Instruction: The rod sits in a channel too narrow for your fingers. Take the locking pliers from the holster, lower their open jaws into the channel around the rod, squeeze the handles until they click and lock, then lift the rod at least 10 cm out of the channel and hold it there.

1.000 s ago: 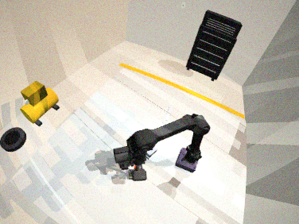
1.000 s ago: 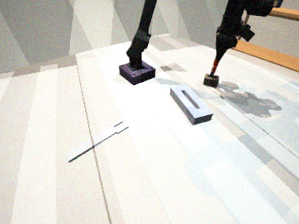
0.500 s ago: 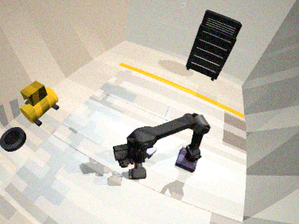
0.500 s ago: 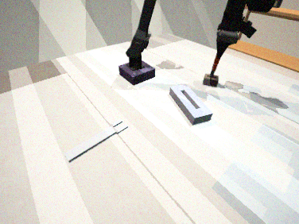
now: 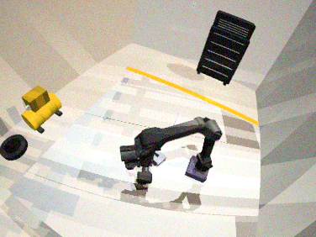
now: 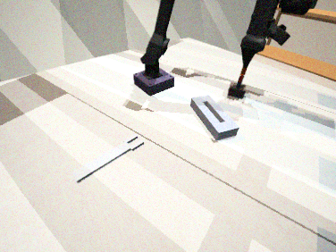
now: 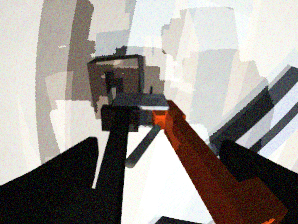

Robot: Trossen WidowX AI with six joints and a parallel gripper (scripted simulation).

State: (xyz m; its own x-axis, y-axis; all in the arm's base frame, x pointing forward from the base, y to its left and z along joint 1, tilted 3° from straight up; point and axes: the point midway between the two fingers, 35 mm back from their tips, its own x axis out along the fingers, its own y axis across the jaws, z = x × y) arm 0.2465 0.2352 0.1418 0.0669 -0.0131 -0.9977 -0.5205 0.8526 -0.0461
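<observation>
My gripper (image 6: 246,62) (image 7: 161,147) has its fingers around the spread handles of the locking pliers (image 6: 242,77) (image 7: 190,160), one handle black and one orange. The pliers point down at the small dark holster (image 6: 236,91) (image 7: 141,75). In the wrist view the holster's rim shows beyond the pliers' head, off to the left. Whether the jaw tips are inside the holster or just over it cannot be told. The grey channel block (image 5: 160,158) (image 6: 225,128) (image 7: 270,113) lies apart from the pliers, with a narrow dark slot in its top. The rod cannot be made out in the slot.
The arm's purple base (image 5: 194,169) (image 6: 154,82) stands behind the block. A pale, thin, fork-shaped item (image 6: 105,161) lies in the foreground of the exterior view. A black cabinet (image 5: 227,48), a yellow machine (image 5: 42,113) and a tyre (image 5: 13,147) stand farther off.
</observation>
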